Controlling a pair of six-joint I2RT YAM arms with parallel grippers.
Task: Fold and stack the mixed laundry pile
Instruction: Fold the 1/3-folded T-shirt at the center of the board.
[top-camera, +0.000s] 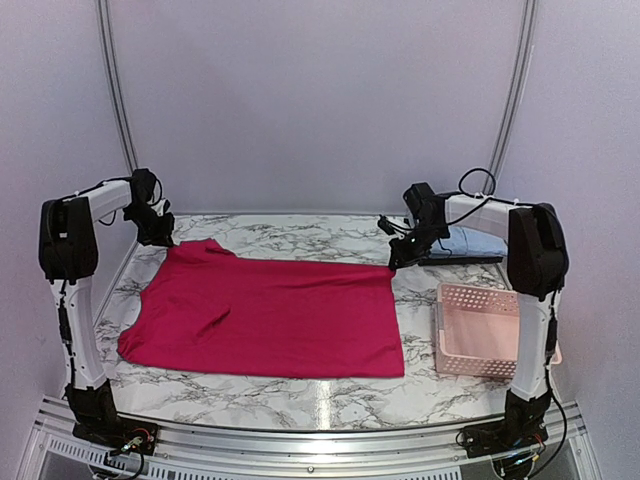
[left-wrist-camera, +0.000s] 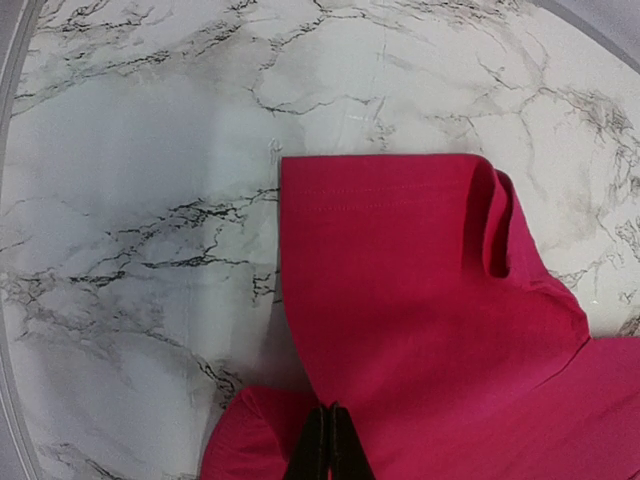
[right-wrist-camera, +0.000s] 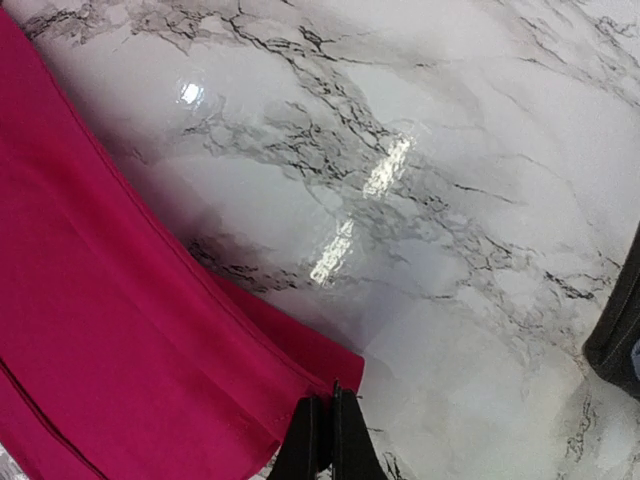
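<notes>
The garment (top-camera: 265, 315) is magenta-red, the shirt (top-camera: 475, 242) light blue, the basket (top-camera: 480, 350) pink, the table (top-camera: 300, 395) white-marbled.

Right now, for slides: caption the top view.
Left gripper and right gripper pinch far corners of the magenta garment on the table.

I get even, diffuse light from overhead in all three views, bright enough, with a faint lilac cast on the walls (top-camera: 320, 100). The marble table (top-camera: 300, 390) shows a pale streak of reflection near its front edge in the top view, and sharp white glare patches in the right wrist view. The magenta garment (top-camera: 270, 315) is heavily saturated, so its folds read only as thin darker lines. Shadows are soft; a grey one lies beside the cloth in the left wrist view. That view bends at its rim, and the dark patch (right-wrist-camera: 618, 330) at the right wrist view's edge looks, I think, slightly out of focus.
</notes>
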